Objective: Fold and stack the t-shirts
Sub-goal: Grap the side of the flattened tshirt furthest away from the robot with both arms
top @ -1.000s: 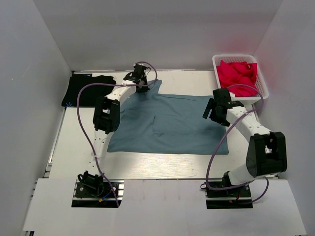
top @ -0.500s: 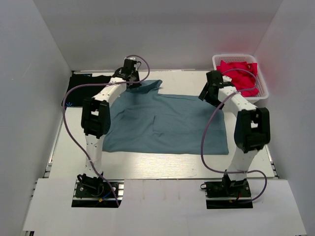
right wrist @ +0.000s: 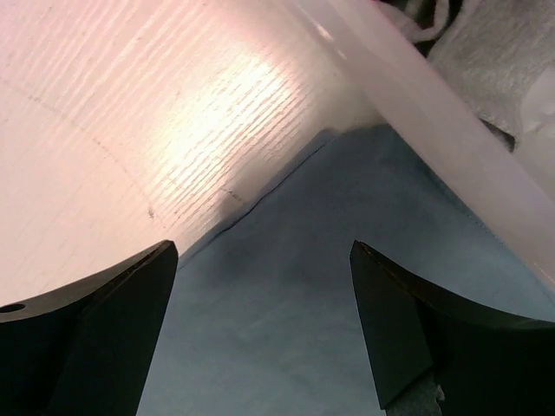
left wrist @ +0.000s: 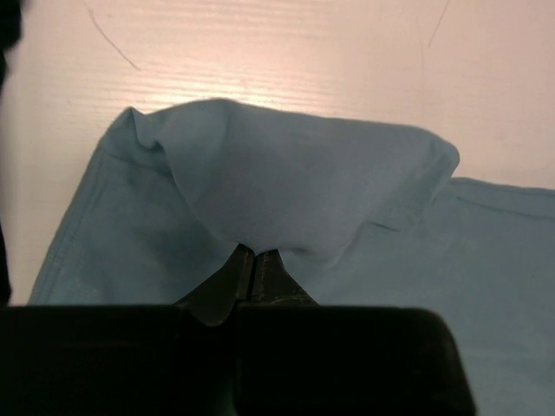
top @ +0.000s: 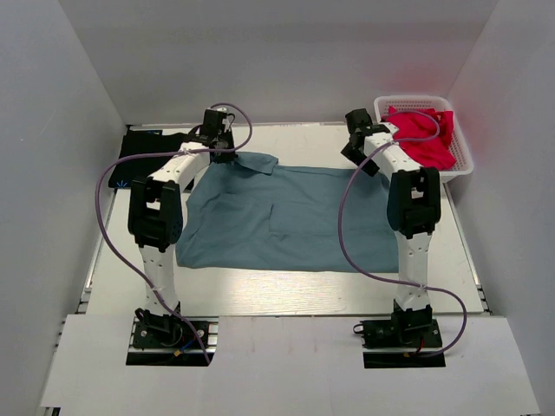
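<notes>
A dusty blue-grey cloth t-shirt point(top: 295, 221) lies spread flat at the centre of the white bench point(top: 260, 295) for folding; a folded black cloth t-shirt point(top: 146, 154) waits at ten o'clock, likely the stack's base. The left fingers point(left wrist: 247, 270) clamp the blue-grey shirt's eleven-o'clock corner, tenting it; the right fingers point(right wrist: 390, 321) gape empty over its one-o'clock corner, seemingly lining up a matching pinch.

From my station I see a pale, finely ribbed table point(top: 286, 290) carrying three things. The blue-grey t-shirt point(top: 295, 221) lies spread across the middle and mostly flat, though its far left corner is bunched up off the surface. The black t-shirt point(top: 143, 152) sits folded in the far left corner, close to the blue-grey one's main body. A white basket point(top: 414, 99) stands in the far right corner, and the blue-grey shirt's far right corner reaches just beside its wall.
</notes>
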Available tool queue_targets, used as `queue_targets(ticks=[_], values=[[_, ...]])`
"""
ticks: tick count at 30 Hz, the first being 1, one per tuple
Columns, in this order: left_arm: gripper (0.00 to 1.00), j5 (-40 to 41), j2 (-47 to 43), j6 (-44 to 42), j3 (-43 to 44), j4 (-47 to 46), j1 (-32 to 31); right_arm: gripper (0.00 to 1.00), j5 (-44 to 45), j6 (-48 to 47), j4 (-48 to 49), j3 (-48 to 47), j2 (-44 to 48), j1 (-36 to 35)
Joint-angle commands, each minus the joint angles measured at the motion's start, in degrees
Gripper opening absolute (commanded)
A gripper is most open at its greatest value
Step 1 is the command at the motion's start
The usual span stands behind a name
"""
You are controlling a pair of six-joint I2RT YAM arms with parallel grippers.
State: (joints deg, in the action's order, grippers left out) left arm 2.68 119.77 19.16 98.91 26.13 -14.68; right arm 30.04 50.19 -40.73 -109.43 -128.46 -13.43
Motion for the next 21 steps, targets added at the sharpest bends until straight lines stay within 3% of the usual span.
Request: queue_targets(ticks=[1, 9, 15, 20, 21], values=[[0.0, -2.24, -5.68, 0.62, -1.44, -1.17, 0.44, 0.86, 4.67, 4.82, -3.74, -2.55, -0.91, -0.01], [0.0, -5.92, -5.68, 1.67, -2.49, -1.17, 0.97, 0.86, 5.91, 6.32, -4.97, -4.74, -5.21, -0.02], [0.0, -5.93, -5.68, 1.67, -3.02, -1.17, 1.49, 0.8, 3.8, 5.88, -4.97, -6.24, -8.64, -0.02], [0.0, -6.46, -6.82, 1.67, -3.55, -0.64, 1.49, 0.62, 3.27, 5.97, -5.59, -4.57, -8.3, -0.19], [0.0, -6.46, -6.83, 1.67, -4.16, -0.64, 1.49, 0.62, 3.27, 5.97, -5.33, -4.39, -8.12, -0.1]])
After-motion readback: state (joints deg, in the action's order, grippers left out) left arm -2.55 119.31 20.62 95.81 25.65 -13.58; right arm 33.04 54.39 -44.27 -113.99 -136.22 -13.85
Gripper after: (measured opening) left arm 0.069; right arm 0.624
